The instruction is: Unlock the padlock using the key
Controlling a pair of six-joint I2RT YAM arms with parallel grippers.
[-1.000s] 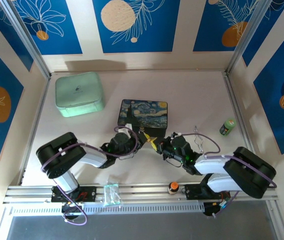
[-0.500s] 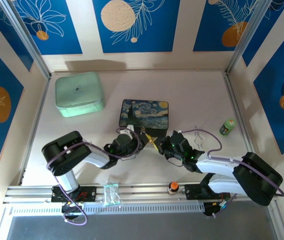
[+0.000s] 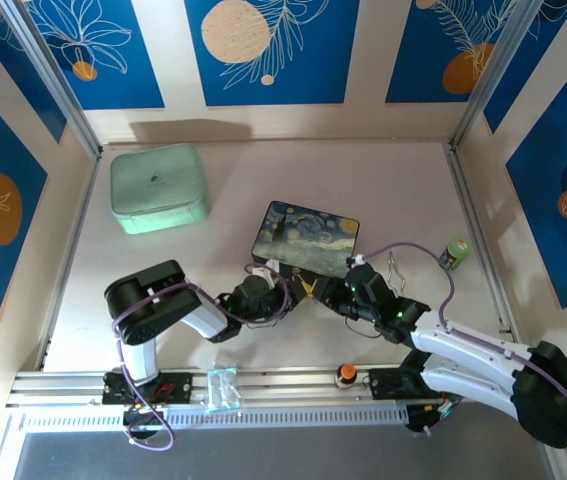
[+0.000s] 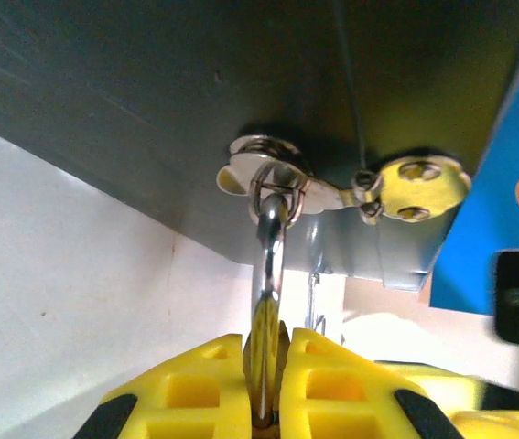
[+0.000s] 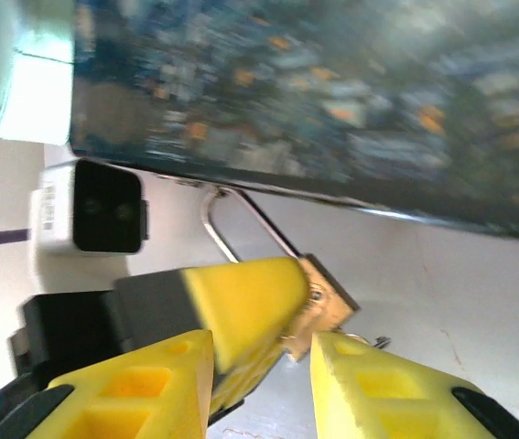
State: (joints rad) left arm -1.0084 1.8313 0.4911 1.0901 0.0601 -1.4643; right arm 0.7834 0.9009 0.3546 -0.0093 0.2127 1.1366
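– What sits nearest?
– A small orange-capped bottle (image 3: 345, 374) on the front rail. Just beyond it, both arms reach in to the near edge of the painted box (image 3: 308, 238).
– The left pincer (image 4: 266, 352)?
– Clamped tight on the padlock (image 5: 328, 306). The silver shackle runs up from it through the box's clasp (image 4: 277, 178).
– And the right pincer (image 5: 261, 347)?
– Its fingers (image 5: 149, 393) stand parted, gripping nothing. The padlock's brass body sits just above their tips, against one left finger (image 5: 241, 293).
– Farther back?
– A green bottle (image 3: 453, 252) stands right of the box, and a mint case (image 3: 158, 187) rests far left on the tabletop (image 3: 413, 180)
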